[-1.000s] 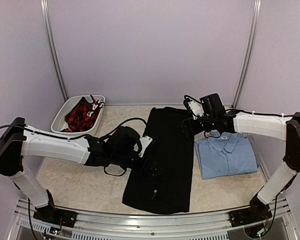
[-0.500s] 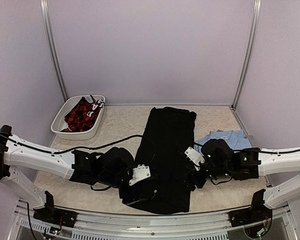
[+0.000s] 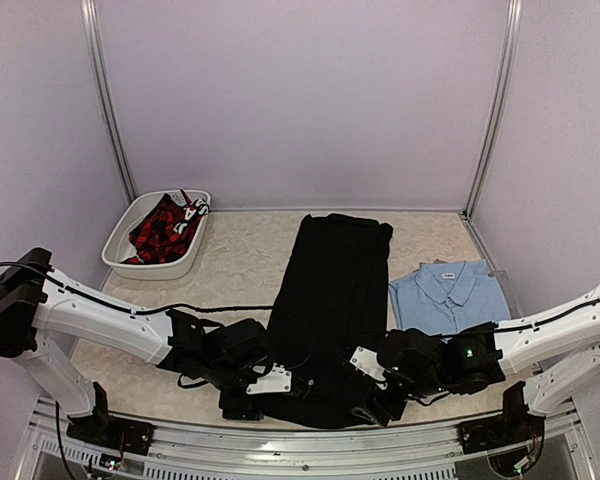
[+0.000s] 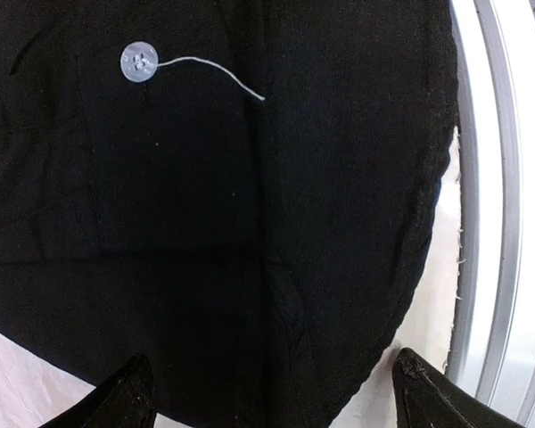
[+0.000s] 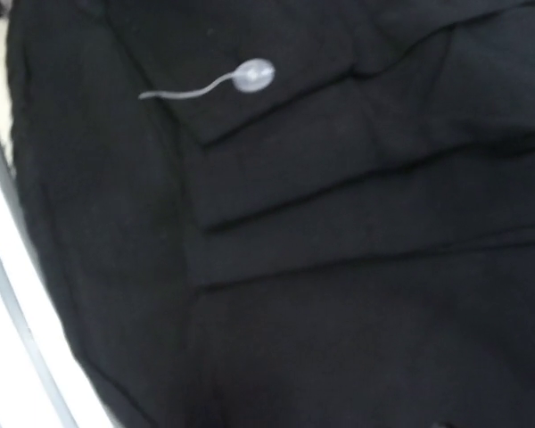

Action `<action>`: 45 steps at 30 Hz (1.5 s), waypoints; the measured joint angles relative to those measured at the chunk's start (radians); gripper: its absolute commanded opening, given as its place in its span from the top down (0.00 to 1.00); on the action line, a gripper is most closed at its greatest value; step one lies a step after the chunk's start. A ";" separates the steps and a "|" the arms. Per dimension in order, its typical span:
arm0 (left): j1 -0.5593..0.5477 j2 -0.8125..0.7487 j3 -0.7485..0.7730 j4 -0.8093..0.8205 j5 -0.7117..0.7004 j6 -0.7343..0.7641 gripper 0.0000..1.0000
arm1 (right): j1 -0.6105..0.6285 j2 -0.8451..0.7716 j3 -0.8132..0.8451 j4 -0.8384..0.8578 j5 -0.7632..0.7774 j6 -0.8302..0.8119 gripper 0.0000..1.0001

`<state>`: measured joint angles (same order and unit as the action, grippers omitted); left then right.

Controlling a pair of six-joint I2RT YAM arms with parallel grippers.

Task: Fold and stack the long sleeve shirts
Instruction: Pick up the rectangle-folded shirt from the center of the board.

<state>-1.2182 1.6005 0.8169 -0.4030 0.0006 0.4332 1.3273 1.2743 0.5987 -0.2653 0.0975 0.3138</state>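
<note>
Black shirt is lying lengthwise on the desk, hem nearest. I am hovering the left tool, spread wide, and the right tool, spread impossible to tell, over its hem corners, likely for folding. Beyond, the light blue shirt is lying folded, probably as stack base.

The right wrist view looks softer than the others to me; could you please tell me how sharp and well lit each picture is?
Right wrist: blurred throughout, the white button smeared. Left wrist: sharp, the same button crisp, though the black shirt swallows most fold detail. Top external: in focus and evenly lit, no harsh shadows, the shirt again a near-featureless dark shape.
</note>
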 measured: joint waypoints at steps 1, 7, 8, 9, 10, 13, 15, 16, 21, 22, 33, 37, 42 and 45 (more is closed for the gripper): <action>0.005 -0.005 -0.008 0.004 0.010 0.005 0.15 | 0.000 0.000 0.000 0.000 0.000 0.000 0.24; 0.034 -0.027 -0.041 0.027 0.046 0.024 0.27 | 0.052 0.011 -0.004 -0.004 -0.010 0.042 0.21; 0.040 -0.029 -0.044 0.029 0.051 0.026 0.30 | 0.060 0.015 -0.005 -0.006 -0.012 0.048 0.21; 0.047 -0.029 -0.045 0.029 0.053 0.027 0.33 | 0.067 0.020 -0.006 -0.007 -0.014 0.054 0.21; 0.054 -0.029 -0.046 0.029 0.058 0.031 0.38 | 0.072 0.026 -0.007 -0.009 -0.016 0.060 0.21; 0.068 -0.023 -0.045 0.029 0.072 0.041 0.51 | 0.076 0.049 -0.011 -0.024 -0.023 0.077 0.21; 0.071 -0.013 -0.039 0.029 0.086 0.047 0.58 | 0.076 0.053 -0.014 -0.033 -0.024 0.085 0.23; 0.072 -0.007 -0.034 0.028 0.093 0.046 0.61 | 0.077 0.054 -0.015 -0.035 -0.023 0.089 0.24; 0.074 0.026 -0.008 0.034 0.127 0.051 0.72 | 0.077 0.088 -0.014 -0.049 -0.006 0.107 0.31; 0.074 0.028 -0.007 0.035 0.132 0.052 0.73 | 0.077 0.106 -0.014 -0.054 -0.003 0.111 0.32; 0.079 0.020 -0.010 0.026 0.150 0.051 0.87 | 0.081 0.185 0.040 -0.060 0.074 0.134 0.73; 0.079 0.010 -0.016 0.010 0.151 0.049 0.93 | 0.084 0.185 0.040 -0.059 0.082 0.140 0.91; 0.078 -0.005 -0.020 -0.018 0.172 0.036 1.00 | 0.111 0.182 0.040 -0.059 0.071 0.136 1.00; 0.067 -0.028 -0.024 -0.046 0.191 0.030 1.00 | 0.133 0.178 0.040 -0.056 0.032 0.129 1.00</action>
<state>-1.1511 1.5723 0.7933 -0.4492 0.1913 0.4629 1.4605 1.4521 0.6388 -0.3210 0.1295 0.4427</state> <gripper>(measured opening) 0.008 0.010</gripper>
